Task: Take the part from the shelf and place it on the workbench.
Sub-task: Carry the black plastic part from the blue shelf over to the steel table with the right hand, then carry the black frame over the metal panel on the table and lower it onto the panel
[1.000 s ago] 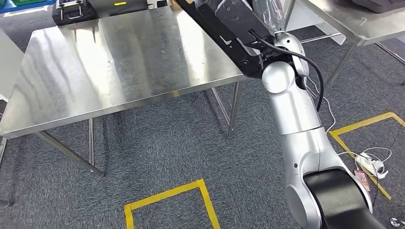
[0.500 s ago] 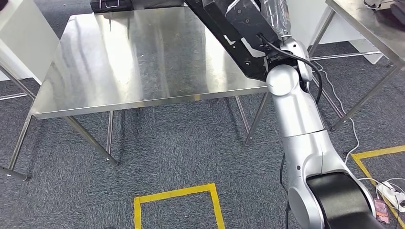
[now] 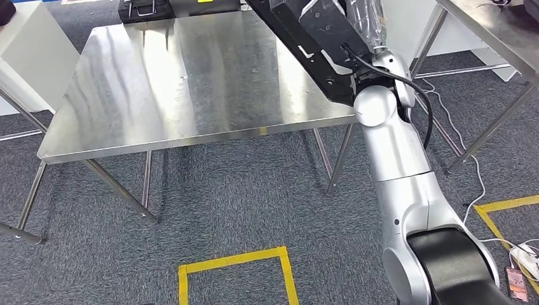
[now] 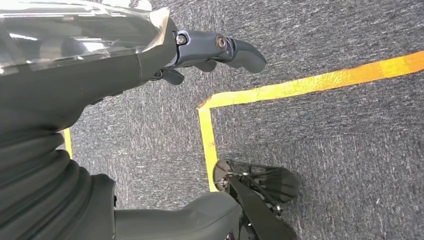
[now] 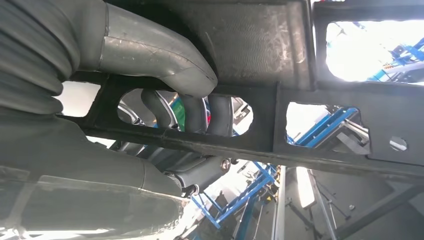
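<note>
Right hand: the right hand point(image 5: 165, 95) grips the part point(image 5: 280, 125); in the right wrist view its thick grey thumb lies across one face of the black frame and its darker fingers point(image 5: 192, 112) curl through an oval cut-out, so the frame is clamped between them.
Left hand: the left hand point(image 4: 200, 52) hangs over the carpet with nothing in it, its dark fingers loosely bent and slightly apart.
Part: a flat black metal frame with oval, square and small round openings; in the head view the part point(image 3: 305, 44) is held up at a slant above the right far corner of the workbench point(image 3: 159, 82), not resting on it as far as can be seen.
Writing: no brand, label or readable text can be made out on the part or on either hand.
Hidden or cut off: the top of the part runs out of the head view; clear plastic wrapping point(image 3: 362, 19) and the silver right arm point(image 3: 397, 159) cover the hand there.
Around: a black cable point(image 3: 407, 82) loops along the right arm; a dark case point(image 3: 152, 7) sits at the workbench's far edge; a second steel table point(image 3: 502, 28) stands to the right; yellow tape point(image 3: 232, 260) marks the grey carpet; a white power strip point(image 3: 524, 254) lies on the floor at the right edge.
</note>
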Motion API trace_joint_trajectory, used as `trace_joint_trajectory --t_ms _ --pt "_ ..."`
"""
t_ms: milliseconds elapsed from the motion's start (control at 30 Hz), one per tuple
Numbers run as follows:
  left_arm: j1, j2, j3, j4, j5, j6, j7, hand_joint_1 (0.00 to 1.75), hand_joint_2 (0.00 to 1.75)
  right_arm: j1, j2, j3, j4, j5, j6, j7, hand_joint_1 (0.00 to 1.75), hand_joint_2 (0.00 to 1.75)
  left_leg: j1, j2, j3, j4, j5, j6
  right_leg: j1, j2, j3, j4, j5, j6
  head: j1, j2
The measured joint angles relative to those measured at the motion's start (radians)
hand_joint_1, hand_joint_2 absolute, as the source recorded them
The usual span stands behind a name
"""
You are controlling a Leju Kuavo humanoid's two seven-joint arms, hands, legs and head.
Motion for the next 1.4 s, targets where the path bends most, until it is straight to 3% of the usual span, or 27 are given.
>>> trace_joint_trajectory --t_ms 67,133,200,300,400,467,500,567,633,667,800,1133,1267,1333,1400 --pt "0.000 0.001 0.000 0.000 -0.002 0.000 0.000 0.00 1.75 -0.001 0.000 0.001 0.001 0.012 -0.002 0.000 1.75 1.75 -0.004 0.018 0.063 -0.133 0.066 0.011 0.001 -0.003 0.005 0.000 -0.003 0.001 0.000 0.000" --pt "-0.003 0.002 0.000 0.000 -0.003 0.000 0.000 0.00 1.75 -0.005 -0.001 0.002 0.002 0.025 -0.005 0.001 1.75 1.75 -0.013 0.037 0.111 -0.228 0.095 0.023 0.007 -0.007 0.007 0.000 -0.007 0.006 0.001 0.000" --pt "-0.005 0.002 0.000 0.000 -0.005 0.000 0.001 0.00 1.75 -0.007 -0.003 0.004 0.005 0.033 -0.008 0.003 1.75 1.75 -0.020 0.032 0.116 -0.243 0.093 0.032 0.010 -0.015 0.009 -0.003 -0.010 0.014 0.001 0.000" --pt "-0.006 0.001 0.000 0.000 -0.007 -0.001 0.002 0.00 1.75 -0.008 -0.006 0.007 0.009 0.035 -0.009 0.005 1.75 1.75 -0.013 0.014 0.127 -0.259 0.102 0.050 0.012 -0.019 -0.004 0.029 -0.032 0.025 0.003 0.000" --pt "-0.008 0.000 0.001 0.000 -0.008 -0.002 0.002 0.00 1.75 -0.009 -0.012 0.010 0.013 0.034 -0.011 0.005 1.75 1.75 -0.011 -0.001 0.131 -0.264 0.106 0.061 0.011 -0.006 -0.088 0.200 -0.101 0.018 0.007 0.000" --pt "-0.008 -0.002 0.001 0.000 -0.009 -0.004 0.002 0.00 1.75 -0.005 -0.015 0.013 0.017 0.032 -0.012 0.005 1.75 1.75 -0.012 -0.012 0.132 -0.263 0.105 0.062 0.011 -0.003 -0.129 0.267 -0.114 0.024 0.009 0.000" --pt "-0.008 -0.003 0.001 0.000 -0.009 -0.004 0.002 0.00 1.75 -0.004 -0.016 0.013 0.018 0.031 -0.012 0.004 1.75 1.75 -0.012 -0.017 0.132 -0.262 0.104 0.061 0.011 -0.002 -0.123 0.247 -0.098 0.030 0.009 0.000" --pt "-0.008 -0.005 0.001 0.000 -0.010 -0.004 0.002 0.00 1.75 -0.004 -0.018 0.014 0.019 0.030 -0.014 0.004 1.75 1.75 -0.012 -0.025 0.132 -0.259 0.101 0.057 0.010 -0.001 -0.068 0.117 -0.041 0.041 0.010 0.000" --pt "-0.009 -0.006 0.001 0.000 -0.011 -0.004 0.002 0.00 1.75 -0.005 -0.018 0.014 0.019 0.030 -0.016 0.003 1.75 1.75 -0.016 -0.028 0.130 -0.252 0.095 0.049 0.010 0.000 -0.017 0.013 -0.001 0.039 0.010 0.000" --pt "-0.009 -0.006 0.001 0.000 -0.011 -0.004 0.002 0.00 1.75 -0.005 -0.019 0.015 0.019 0.030 -0.016 0.003 1.75 1.75 -0.017 -0.029 0.129 -0.248 0.092 0.047 0.009 0.001 -0.007 -0.007 0.006 0.035 0.010 0.000" --pt "-0.008 -0.006 0.001 0.000 -0.014 -0.004 0.003 0.00 1.75 -0.006 -0.020 0.015 0.019 0.030 -0.016 0.003 1.75 1.75 -0.017 -0.026 0.131 -0.248 0.089 0.051 0.010 0.004 -0.005 -0.009 0.010 0.030 0.009 0.000" --pt "-0.008 -0.005 0.001 0.000 -0.024 -0.003 0.003 0.00 1.75 -0.006 -0.027 0.015 0.019 0.030 -0.013 0.003 1.75 1.75 -0.018 -0.021 0.136 -0.256 0.090 0.044 0.008 0.009 -0.005 -0.010 0.010 0.027 0.010 0.000" --pt "-0.007 -0.001 0.001 0.000 -0.024 -0.010 0.003 0.00 1.75 -0.010 -0.030 0.016 0.019 0.029 -0.010 0.004 1.75 1.75 -0.015 -0.019 0.158 -0.289 0.101 0.062 0.006 0.008 0.001 -0.016 0.009 0.034 0.010 0.000" --pt "-0.008 -0.002 0.001 0.000 -0.024 -0.013 0.003 0.00 1.75 -0.015 -0.032 0.017 0.019 0.029 -0.009 0.005 1.75 1.75 -0.008 -0.015 0.177 -0.314 0.113 0.066 0.006 0.007 -0.032 0.053 -0.026 0.031 0.013 0.000" --pt "-0.008 -0.001 0.001 0.000 -0.024 -0.014 0.003 0.00 1.75 -0.017 -0.035 0.019 0.021 0.028 -0.009 0.005 1.75 1.75 -0.006 -0.014 0.179 -0.316 0.114 0.067 0.001 0.007 -0.093 0.179 -0.075 0.031 0.014 0.000"
